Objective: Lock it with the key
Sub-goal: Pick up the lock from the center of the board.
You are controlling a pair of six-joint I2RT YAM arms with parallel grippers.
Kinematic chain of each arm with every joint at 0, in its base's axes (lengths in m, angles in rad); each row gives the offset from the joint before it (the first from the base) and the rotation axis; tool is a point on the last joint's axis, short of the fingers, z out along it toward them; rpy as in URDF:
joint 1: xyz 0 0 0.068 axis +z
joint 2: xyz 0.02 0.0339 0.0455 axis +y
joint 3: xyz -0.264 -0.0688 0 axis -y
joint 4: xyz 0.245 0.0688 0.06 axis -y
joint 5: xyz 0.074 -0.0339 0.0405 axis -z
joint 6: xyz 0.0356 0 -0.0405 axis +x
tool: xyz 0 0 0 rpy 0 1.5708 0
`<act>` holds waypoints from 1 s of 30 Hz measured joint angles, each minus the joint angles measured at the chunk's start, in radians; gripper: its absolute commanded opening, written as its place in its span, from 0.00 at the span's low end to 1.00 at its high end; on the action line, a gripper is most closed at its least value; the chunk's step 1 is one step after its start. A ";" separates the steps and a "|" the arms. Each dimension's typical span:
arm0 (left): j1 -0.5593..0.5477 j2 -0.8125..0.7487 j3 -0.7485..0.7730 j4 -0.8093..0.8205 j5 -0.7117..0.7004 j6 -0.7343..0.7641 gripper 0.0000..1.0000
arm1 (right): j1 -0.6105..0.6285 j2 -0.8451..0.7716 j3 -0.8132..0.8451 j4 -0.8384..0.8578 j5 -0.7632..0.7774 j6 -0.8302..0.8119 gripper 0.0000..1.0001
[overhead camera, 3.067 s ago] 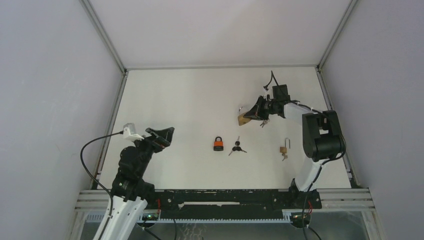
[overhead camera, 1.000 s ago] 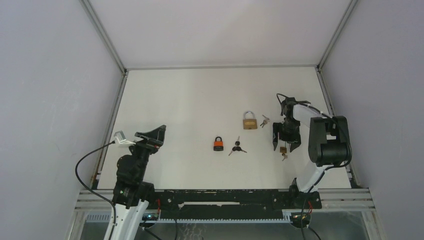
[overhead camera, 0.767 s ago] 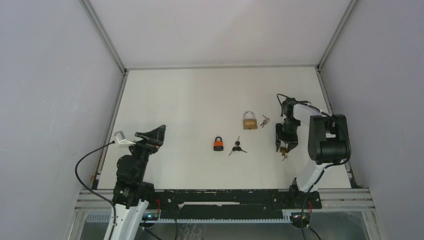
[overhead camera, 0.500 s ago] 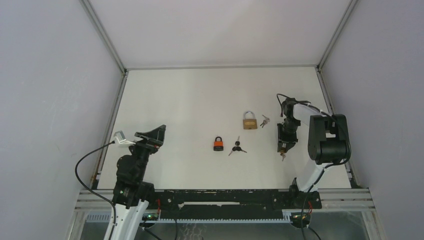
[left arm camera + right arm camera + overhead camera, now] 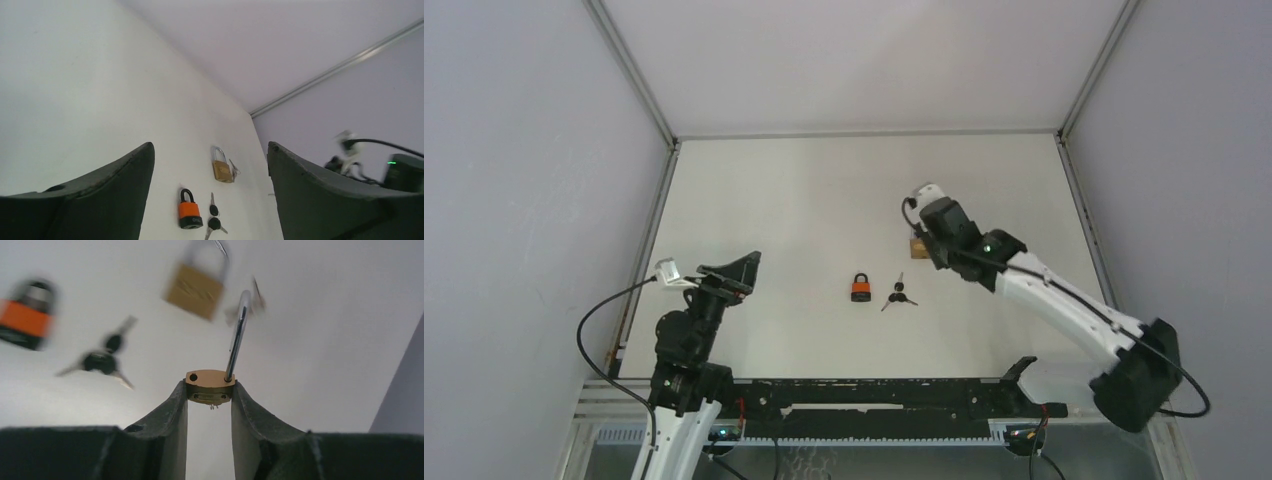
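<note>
My right gripper [image 5: 210,390] is shut on a small brass padlock [image 5: 210,379] with its steel shackle [image 5: 237,335] swung open, held above the table. In the top view this gripper [image 5: 921,245] hovers over a larger brass padlock [image 5: 913,243], mostly hidden there, blurred in the right wrist view [image 5: 196,282]. An orange padlock [image 5: 860,288] and black-headed keys [image 5: 899,295] lie at mid table. My left gripper [image 5: 734,270] is open and empty at the left, and its wrist view shows the orange padlock [image 5: 189,212] and keys [image 5: 214,220] ahead.
Small silver keys [image 5: 233,170] lie beside the larger brass padlock [image 5: 221,167]. White walls with metal frame rails [image 5: 864,132] close in the table at the back and both sides.
My right gripper closed on the small brass padlock at the table's right, lifted it and swung left over the larger brass padlock. The left arm barely moved.
</note>
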 measured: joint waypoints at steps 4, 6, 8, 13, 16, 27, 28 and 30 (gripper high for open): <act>0.001 0.038 0.010 0.088 0.149 0.130 0.75 | 0.254 -0.177 0.005 0.168 -0.016 -0.141 0.00; 0.002 0.073 0.055 0.094 0.284 0.268 0.78 | 0.352 -0.222 0.016 0.227 -0.075 -0.213 0.00; 0.002 0.120 0.168 0.033 0.473 0.485 0.81 | 0.450 -0.224 0.045 0.275 -0.114 -0.278 0.00; 0.002 0.231 0.568 -0.320 0.799 1.086 0.81 | 0.700 -0.144 0.088 0.423 -0.105 -0.434 0.00; 0.001 0.304 0.749 -0.502 0.883 1.306 0.81 | 0.795 -0.090 0.088 0.512 -0.093 -0.513 0.00; -0.040 0.420 0.898 -0.852 0.915 1.481 0.68 | 0.856 0.062 0.165 0.706 -0.077 -0.671 0.00; -0.058 0.434 0.907 -0.858 0.904 1.459 0.65 | 0.858 0.073 0.178 0.713 -0.069 -0.678 0.00; -0.100 0.462 0.923 -0.858 0.860 1.395 0.59 | 0.861 0.090 0.192 0.732 -0.059 -0.689 0.00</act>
